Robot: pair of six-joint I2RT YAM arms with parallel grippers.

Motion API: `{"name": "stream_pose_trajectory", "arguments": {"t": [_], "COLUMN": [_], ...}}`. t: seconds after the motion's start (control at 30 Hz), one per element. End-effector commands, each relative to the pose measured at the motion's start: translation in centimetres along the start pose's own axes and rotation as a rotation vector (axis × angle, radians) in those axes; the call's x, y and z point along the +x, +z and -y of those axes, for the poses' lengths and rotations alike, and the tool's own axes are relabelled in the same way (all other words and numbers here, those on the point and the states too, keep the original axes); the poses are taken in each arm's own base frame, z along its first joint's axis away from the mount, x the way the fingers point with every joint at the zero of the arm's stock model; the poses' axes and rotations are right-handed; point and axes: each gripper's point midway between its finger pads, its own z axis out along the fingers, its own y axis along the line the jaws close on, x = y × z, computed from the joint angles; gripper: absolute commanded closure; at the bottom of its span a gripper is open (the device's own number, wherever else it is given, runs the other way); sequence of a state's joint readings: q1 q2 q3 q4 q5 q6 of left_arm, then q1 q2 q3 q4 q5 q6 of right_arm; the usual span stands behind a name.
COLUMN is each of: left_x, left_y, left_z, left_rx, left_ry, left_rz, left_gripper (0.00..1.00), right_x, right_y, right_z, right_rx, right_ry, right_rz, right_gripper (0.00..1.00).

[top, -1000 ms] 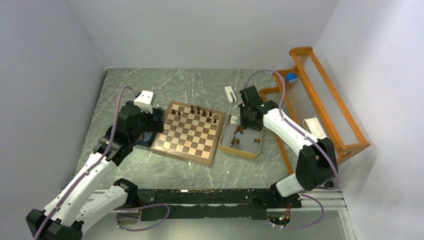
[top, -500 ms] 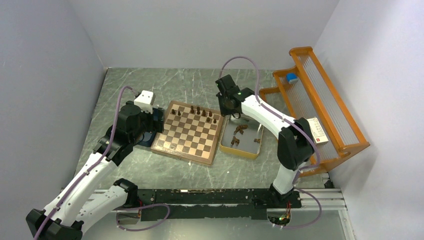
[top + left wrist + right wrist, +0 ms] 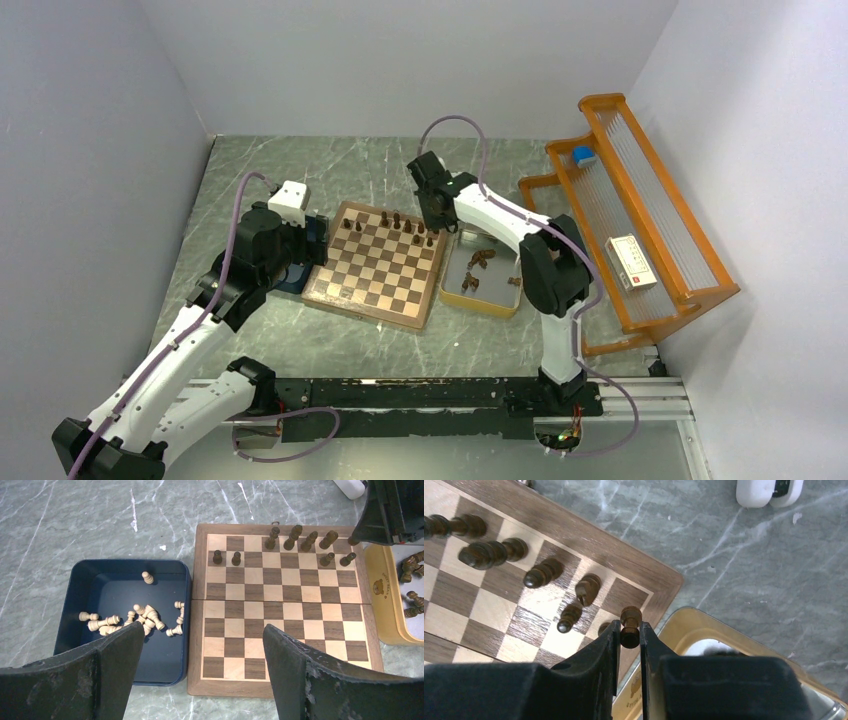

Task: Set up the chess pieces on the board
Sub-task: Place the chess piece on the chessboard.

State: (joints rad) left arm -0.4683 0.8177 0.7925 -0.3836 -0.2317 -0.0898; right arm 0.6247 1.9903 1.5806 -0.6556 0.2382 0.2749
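Note:
The board point(image 3: 365, 308) lies mid-table with several dark chess pieces point(image 3: 397, 222) upright on its two far rows. My right gripper point(image 3: 432, 222) hovers over the board's far right corner. In the right wrist view it point(image 3: 629, 630) is shut on a dark brown piece point(image 3: 630, 616), held above the corner squares of the board point(image 3: 549, 525) next to standing pieces point(image 3: 494, 552). My left gripper point(image 3: 202, 635) is open and holds nothing. It hangs over the near left edge of the board point(image 3: 280, 610), beside the blue tray point(image 3: 75, 610).
A yellow-rimmed tray point(image 3: 487, 300) with more dark pieces point(image 3: 478, 260) sits right of the board. The blue tray holds several light pieces point(image 3: 130, 617). A white object point(image 3: 769, 487) lies beyond the board. An orange rack point(image 3: 640, 220) stands at the right.
My right gripper has swung left from above the yellow tray to the board's far right corner, carrying a dark piece. The left arm has not moved.

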Motion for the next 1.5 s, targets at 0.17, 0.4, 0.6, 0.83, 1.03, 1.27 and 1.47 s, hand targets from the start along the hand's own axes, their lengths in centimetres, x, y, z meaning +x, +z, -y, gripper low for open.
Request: {"name": "stream_pose_trajectory", "arguments": {"t": [0.17, 0.4, 0.6, 0.83, 1.03, 1.27, 1.47], "left_x": [-1.2, -1.2, -1.1, -1.2, -1.2, -1.2, -1.2], "left_y": [-0.2, -0.2, -0.1, -0.1, 0.0, -0.1, -0.1], "left_z": [0.2, 0.2, 0.1, 0.2, 0.2, 0.1, 0.1], "left_rx": [0.012, 0.01, 0.008, 0.008, 0.008, 0.006, 0.006], "left_ry": [0.001, 0.001, 0.001, 0.001, 0.002, 0.001, 0.001], "left_rz": [0.05, 0.05, 0.047, 0.049, 0.048, 0.049, 0.048], "left_gripper": [0.07, 0.07, 0.07, 0.07, 0.07, 0.07, 0.07], "right_x": [-1.3, -1.2, -0.7, -0.1, -0.1, -0.1, -0.6], "right_y": [1.0, 1.6, 2.0, 2.0, 1.8, 2.3, 2.2], "right_z": [-0.9, -1.1, -1.2, -1.0, -1.1, -1.4, -1.5], "right_rx": [0.014, 0.015, 0.011, 0.021, 0.018, 0.007, 0.006], "right_ry": [-0.002, 0.0, -0.005, -0.003, -0.003, -0.003, -0.006], "right_rz": [0.02, 0.004, -0.016, -0.041, -0.046, -0.052, -0.041], "right_gripper": [0.82, 0.81, 0.79, 0.79, 0.79, 0.73, 0.71]}}
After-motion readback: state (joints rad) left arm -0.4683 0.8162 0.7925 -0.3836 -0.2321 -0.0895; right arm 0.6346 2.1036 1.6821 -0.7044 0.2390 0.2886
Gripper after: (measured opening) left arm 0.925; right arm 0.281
